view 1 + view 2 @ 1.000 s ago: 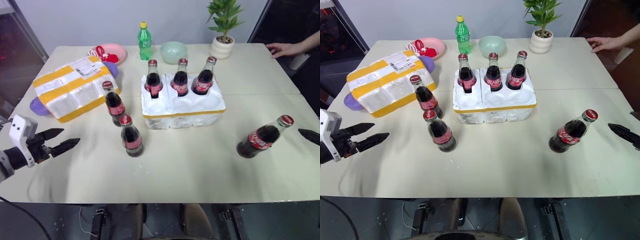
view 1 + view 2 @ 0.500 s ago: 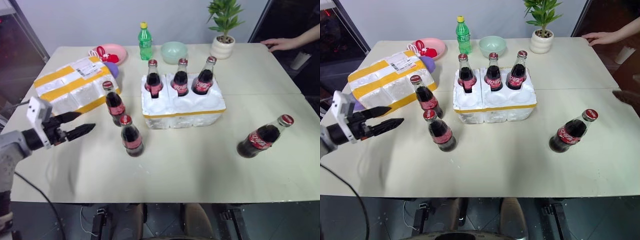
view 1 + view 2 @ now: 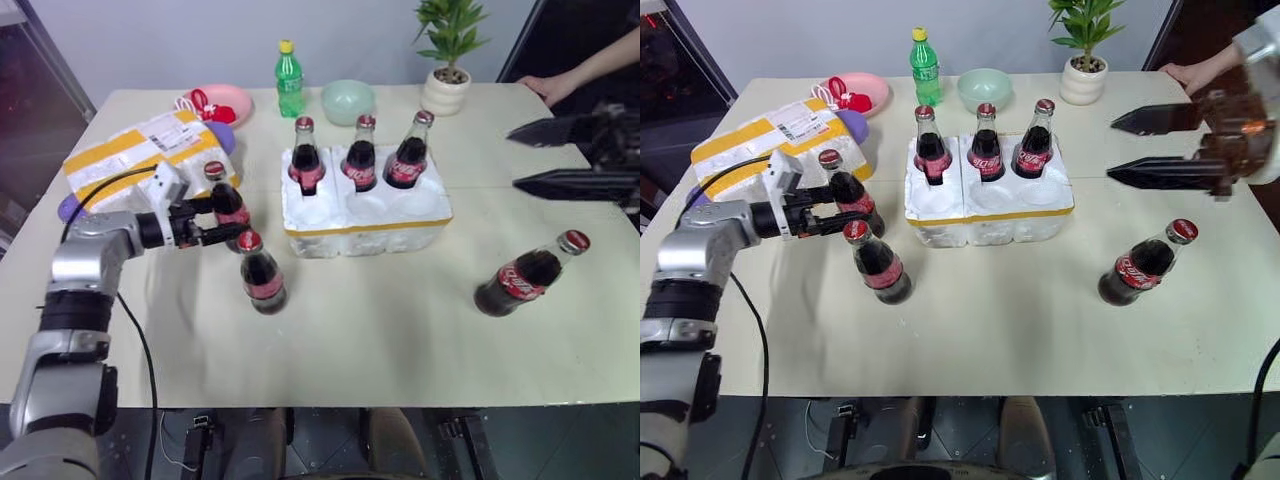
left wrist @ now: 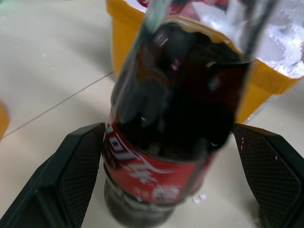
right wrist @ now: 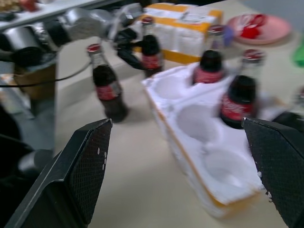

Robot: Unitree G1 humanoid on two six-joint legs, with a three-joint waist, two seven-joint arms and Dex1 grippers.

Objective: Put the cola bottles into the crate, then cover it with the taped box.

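A: Where do the two head views look from?
B: From above the near edge of the cream table [image 3: 400, 330], facing forward and down. They share nearly the whole tabletop, shifted slightly sideways.

A: And the left wrist view?
B: Very close, looking along two black fingers [image 4: 71, 175] at a dark glass cola bottle with a red label [image 4: 175, 123]; the heads see that bottle [image 3: 845, 195] too.

A: The right wrist one?
B: From farther off and higher, facing across the low white styrofoam crate with round compartments [image 5: 199, 142] towards the left arm; the heads share that crate [image 3: 365, 215].
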